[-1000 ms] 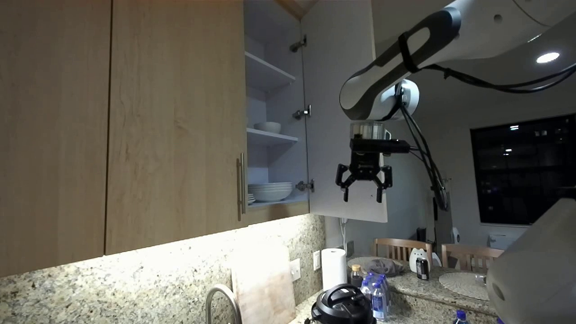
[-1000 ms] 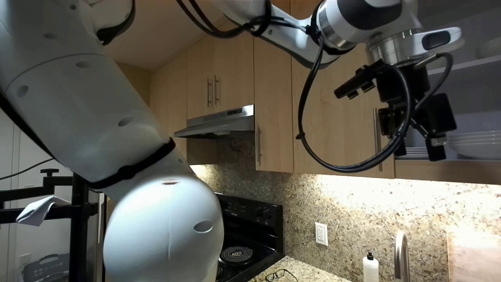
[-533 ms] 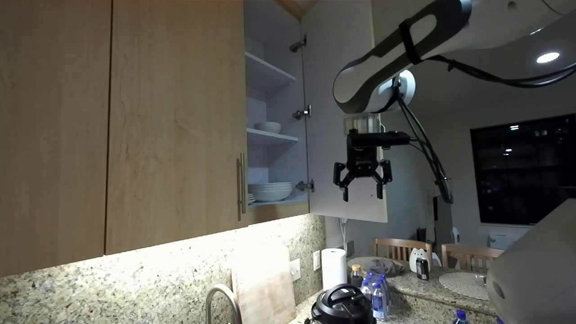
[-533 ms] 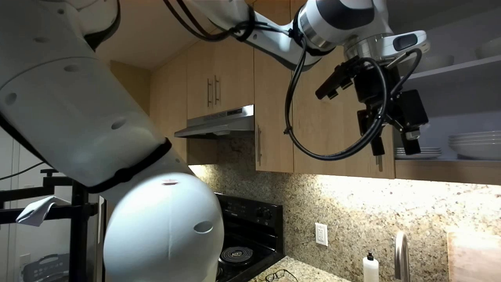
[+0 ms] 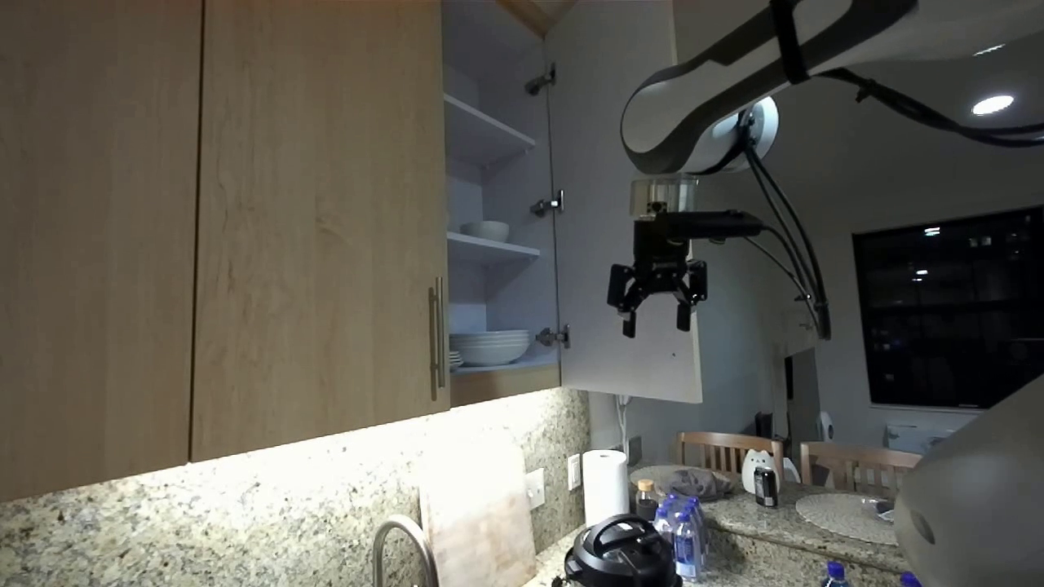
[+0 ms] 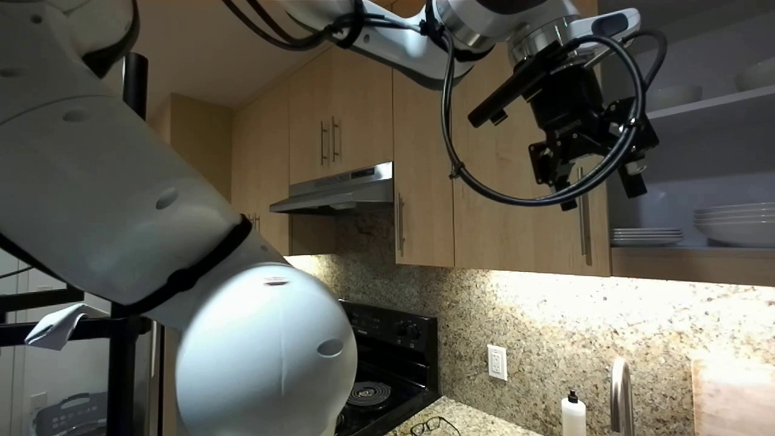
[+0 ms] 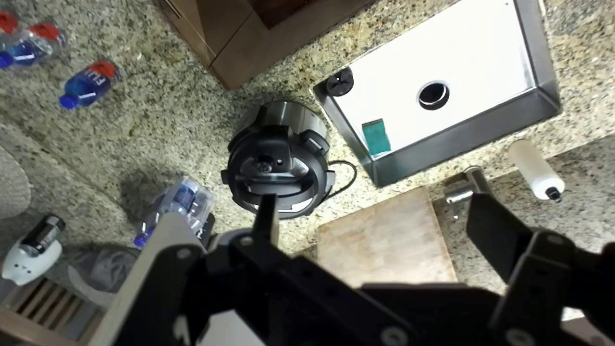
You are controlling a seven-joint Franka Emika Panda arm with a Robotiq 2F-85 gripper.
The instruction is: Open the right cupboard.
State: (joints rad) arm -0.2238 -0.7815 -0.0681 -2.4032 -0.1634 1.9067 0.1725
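Observation:
The right cupboard (image 5: 507,204) stands open in an exterior view. Its door (image 5: 599,244) is swung out to the right, with the pale inner face showing. The door's handle is hidden on the far side. White shelves hold a bowl (image 5: 486,230) and stacked dishes (image 5: 491,349); the interior also shows in an exterior view (image 6: 714,157). My gripper (image 5: 656,322) is open and empty, fingers down, overlapping the door's inner face in that view. It also shows open (image 6: 601,195) before the neighbouring closed door. In the wrist view the spread fingers (image 7: 374,211) hold nothing.
Wider closed door (image 5: 326,204) with a bar handle (image 5: 441,333) adjoins the opening. Below are a black pressure cooker (image 7: 281,163), sink (image 7: 447,91), faucet (image 7: 475,180), cutting board (image 7: 384,240) and bottles (image 7: 180,199). A stove (image 6: 387,363) and range hood (image 6: 339,188) stand farther along.
My gripper has risen in both exterior views and shifted left in the view from beside the arm. It stays open. The cupboard door has not moved.

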